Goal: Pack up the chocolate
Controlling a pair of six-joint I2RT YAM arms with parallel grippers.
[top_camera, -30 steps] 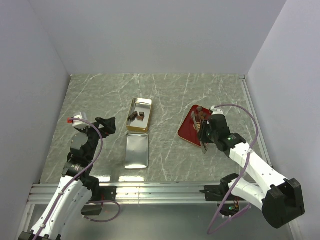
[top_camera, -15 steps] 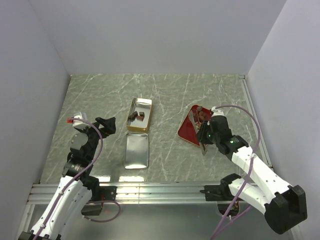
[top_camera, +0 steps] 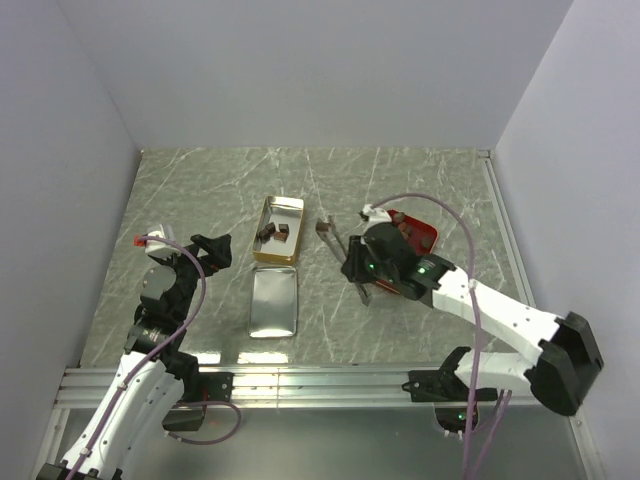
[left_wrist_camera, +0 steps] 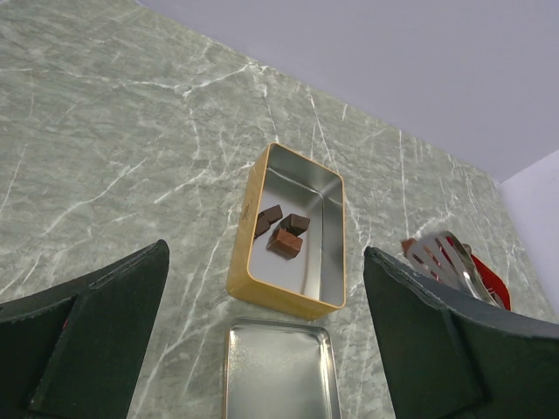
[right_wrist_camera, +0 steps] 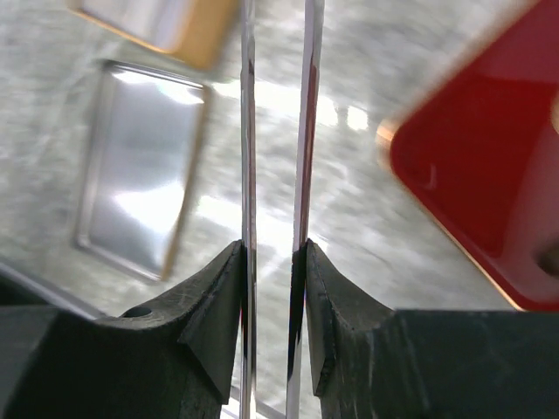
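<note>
Carry step, seemingly: right tool (right_wrist_camera: pixel 272 251) clamped on tongs (top_camera: pixel 331 234) between tray (top_camera: pixel 426 234) and tin (top_camera: pixel 278 257) (left tool (top_camera: pixel 213 250) gaping); needs tips over tin next

Even bright light; blurred right-wrist view

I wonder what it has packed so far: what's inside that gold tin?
Four small brown chocolate chunks lie close together on the shiny floor of the gold tin; the rest of the floor is bare. The near wall hides a thin strip of floor behind it.
</note>
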